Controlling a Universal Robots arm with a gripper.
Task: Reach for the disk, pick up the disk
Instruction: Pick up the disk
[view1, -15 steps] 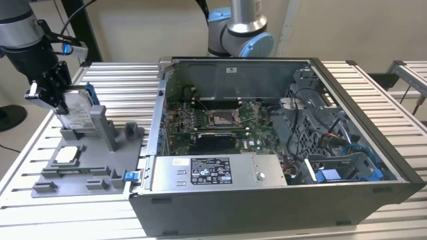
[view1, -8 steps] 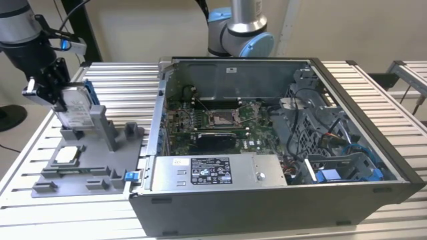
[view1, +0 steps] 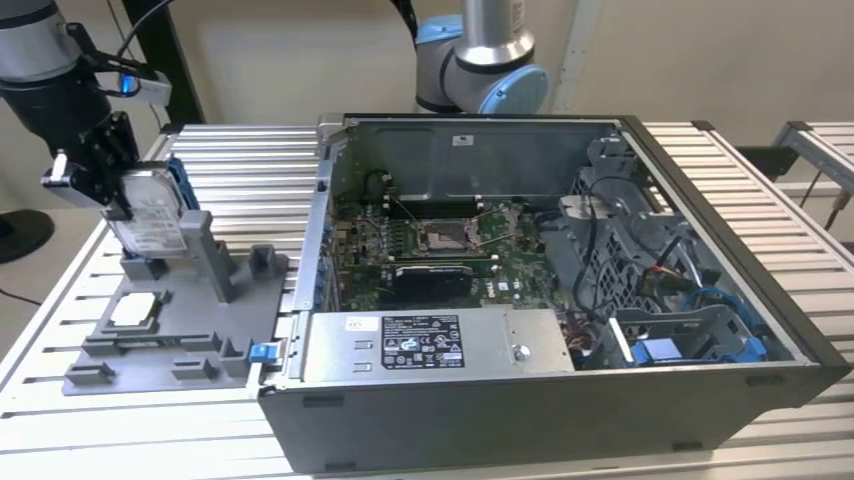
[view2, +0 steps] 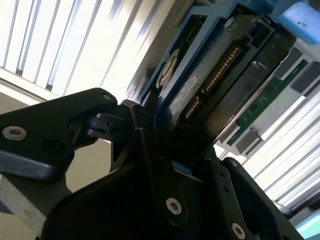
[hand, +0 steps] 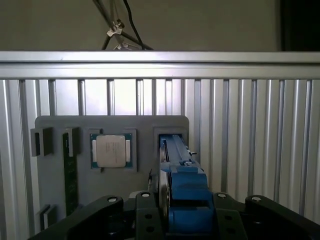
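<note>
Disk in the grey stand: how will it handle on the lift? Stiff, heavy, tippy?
Probably rigid: the disk looks like a metal slab in a blue frame, so little flex in the gripper. Likely heavy for its size. Standing on edge in the grey stand, it could tip or bind if pulled off-axis.

From here the disk (view1: 154, 222) reads as dull silver metal, paper-labelled, in a glossy blue plastic frame. The hand (view1: 118, 200) is matt black. The bench (view1: 254, 170) is ribbed bare metal; the holder (view1: 187, 322), matt grey plastic.
</note>
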